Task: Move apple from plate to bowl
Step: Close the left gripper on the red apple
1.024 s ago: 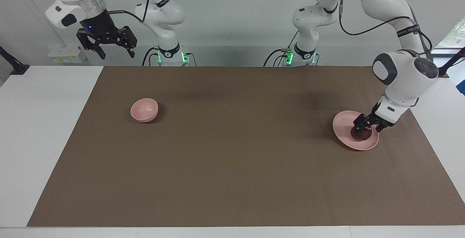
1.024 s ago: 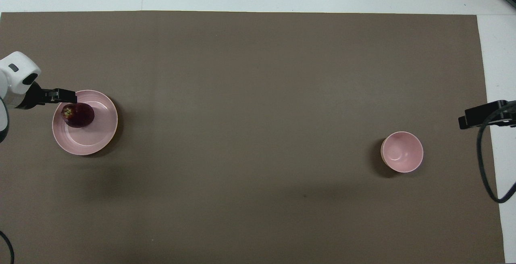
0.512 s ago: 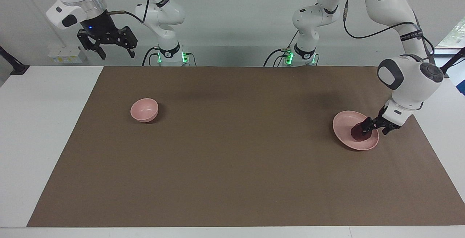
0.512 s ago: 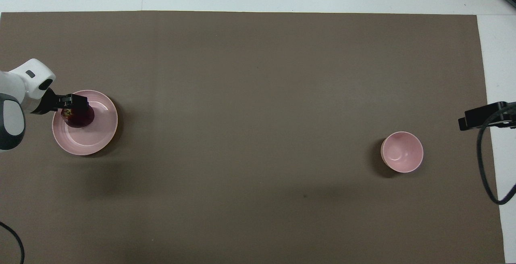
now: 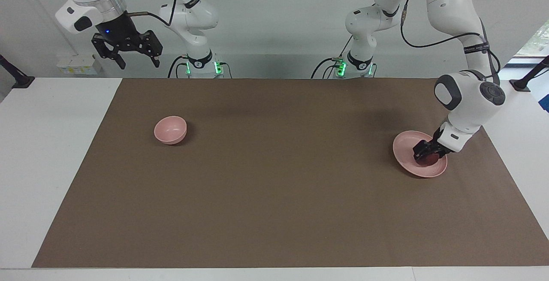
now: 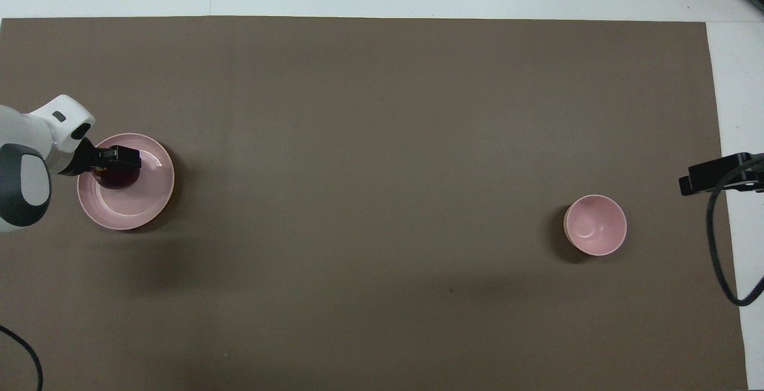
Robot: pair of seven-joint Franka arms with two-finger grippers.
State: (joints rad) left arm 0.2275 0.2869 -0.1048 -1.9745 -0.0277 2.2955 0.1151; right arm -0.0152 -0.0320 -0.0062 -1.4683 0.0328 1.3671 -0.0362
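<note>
The dark red apple (image 5: pixel 429 158) lies on the flat pink plate (image 5: pixel 404 143) at the left arm's end of the mat. My left gripper (image 5: pixel 426 154) is down on the plate, right at the apple and covering most of it. In the overhead view the left gripper (image 6: pixel 117 165) hides the apple's top (image 6: pixel 113 179) on the plate (image 6: pixel 138 207). The small deep pink bowl (image 5: pixel 170 129) stands empty toward the right arm's end; it also shows in the overhead view (image 6: pixel 595 225). My right gripper (image 5: pixel 138 64) waits open, raised high near its own base (image 6: pixel 692 179).
A brown mat (image 5: pixel 274 178) covers most of the white table (image 5: pixel 47 143). Nothing else stands on it between the plate and the bowl. A black cable (image 6: pixel 719 259) hangs from the right arm beside the bowl.
My left gripper came lower and moved further in over the apple. The apple, plate and bowl have stayed put. The right arm has barely moved.
</note>
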